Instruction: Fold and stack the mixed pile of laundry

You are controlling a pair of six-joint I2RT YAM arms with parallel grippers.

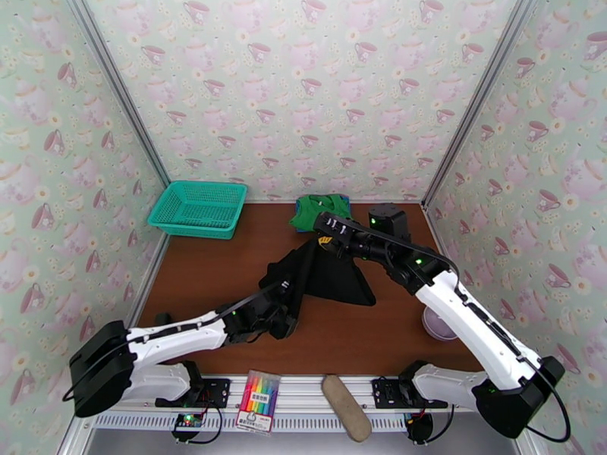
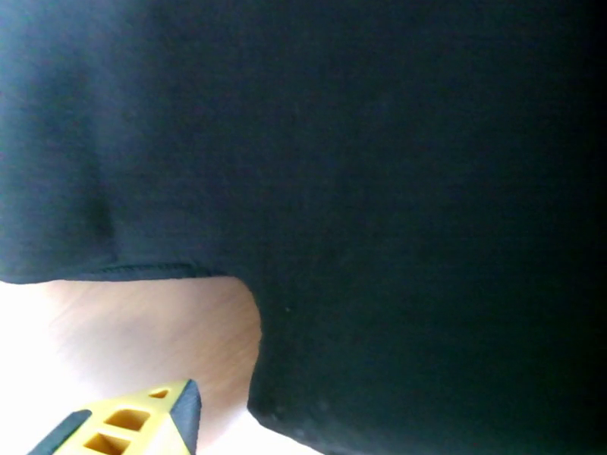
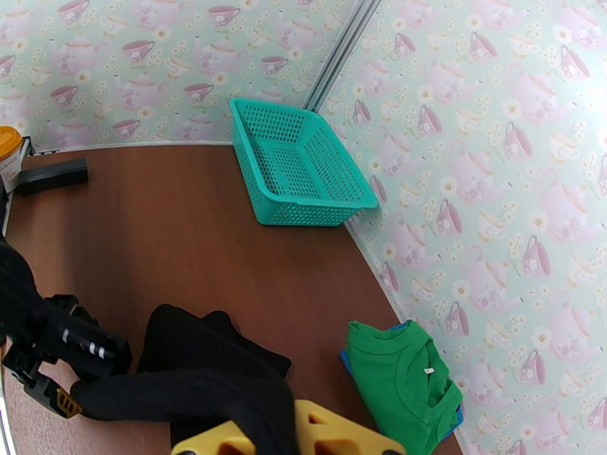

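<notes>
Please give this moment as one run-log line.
step: folding black garment | right end effector: shut on black garment | left end effector: at black garment, grip unclear | green shirt: folded, over blue garment

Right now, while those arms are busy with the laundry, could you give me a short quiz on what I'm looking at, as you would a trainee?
1. Multiple choice: which colour of garment is the right gripper shut on? A green, B black, C blue.
2. True or false: the green garment lies inside the teal basket.
3. Short answer: what colour of cloth peeks out from under the green garment?

Key
1. B. The black garment is pinched and lifted at one edge.
2. False. It lies folded on the table by the back wall, apart from the basket.
3. Blue: the blue garment lies beneath it.
</notes>
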